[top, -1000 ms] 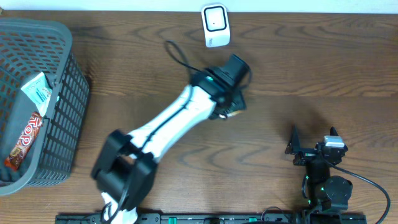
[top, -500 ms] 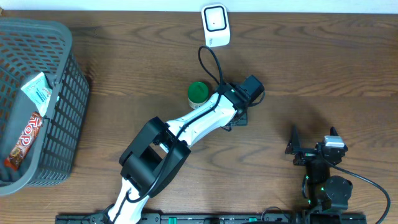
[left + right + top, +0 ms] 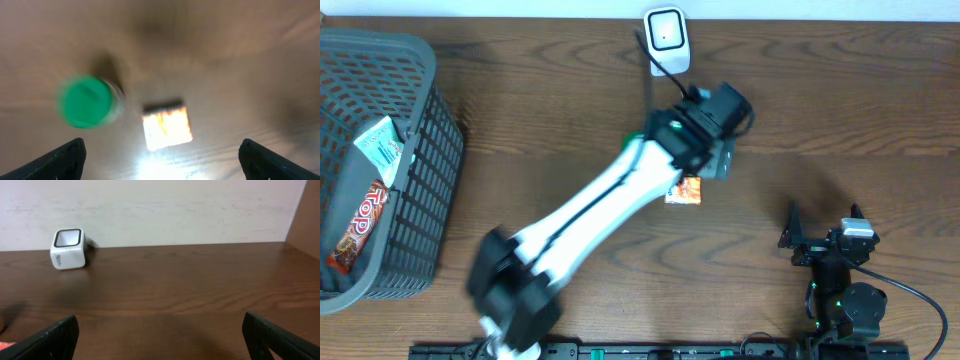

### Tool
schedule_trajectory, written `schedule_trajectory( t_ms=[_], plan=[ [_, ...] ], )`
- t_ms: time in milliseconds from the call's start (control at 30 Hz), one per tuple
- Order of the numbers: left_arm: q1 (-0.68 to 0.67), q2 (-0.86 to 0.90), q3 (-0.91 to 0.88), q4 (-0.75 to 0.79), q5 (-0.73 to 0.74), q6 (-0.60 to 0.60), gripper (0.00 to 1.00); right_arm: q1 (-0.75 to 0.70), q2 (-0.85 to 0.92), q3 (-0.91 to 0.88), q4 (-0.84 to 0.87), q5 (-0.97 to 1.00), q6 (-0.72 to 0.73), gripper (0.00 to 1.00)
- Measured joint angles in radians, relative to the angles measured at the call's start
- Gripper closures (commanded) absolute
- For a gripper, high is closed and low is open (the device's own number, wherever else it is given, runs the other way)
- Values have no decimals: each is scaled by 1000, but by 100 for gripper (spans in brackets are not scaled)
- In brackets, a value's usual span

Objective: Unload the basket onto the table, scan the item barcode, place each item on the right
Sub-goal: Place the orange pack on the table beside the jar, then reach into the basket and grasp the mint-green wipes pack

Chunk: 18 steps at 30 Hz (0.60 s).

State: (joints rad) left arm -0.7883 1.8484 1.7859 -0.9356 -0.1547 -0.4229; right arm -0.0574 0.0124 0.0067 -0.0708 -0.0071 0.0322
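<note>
The white scanner [image 3: 666, 40] stands at the far edge of the wooden counter [image 3: 840, 110], its dark-rimmed face turned up, and it serves as the marker for everything else. On the robot's side of the scanner and almost straight in line with it, a small square packet [image 3: 684, 190] lies flat on the counter, orange and white. The left wrist view is blurred and washed with glare, so no barcode can be made out on it. The left hand [image 3: 162, 159] hangs over that packet between it and the scanner, its fingers [image 3: 67, 156] spread wide at the lower corners of its own view, with nothing between them and clear of the packet. A green-lidded tub [image 3: 85, 101] stands just beside the packet, apart from it, on the packet's left and a little closer to the scanner; from overhead it shows only as a green sliver beneath the left arm [image 3: 590, 205]. Far to the left of the scanner sits a grey mesh basket [image 3: 425, 150] holding a pale teal pack [image 3: 380, 145] and a red bar [image 3: 360, 225]. Well to the right of the scanner and at the near edge of the counter, the right hand [image 3: 825, 240] is spread wide and empty, its camera facing back across bare wood toward the scanner.
</note>
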Motion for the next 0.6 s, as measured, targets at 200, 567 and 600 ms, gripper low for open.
schedule_trajectory(
  t_ms=[200, 567, 600],
  plan=[
    [153, -379, 46, 4, -174, 8, 2, 0, 0, 0, 0, 0, 0, 1],
    [787, -653, 58, -257, -444, -303, 2, 0, 0, 0, 0, 0, 0, 1],
    [838, -647, 54, -279, -451, -332, 2, 0, 0, 0, 0, 0, 0, 1]
  ],
)
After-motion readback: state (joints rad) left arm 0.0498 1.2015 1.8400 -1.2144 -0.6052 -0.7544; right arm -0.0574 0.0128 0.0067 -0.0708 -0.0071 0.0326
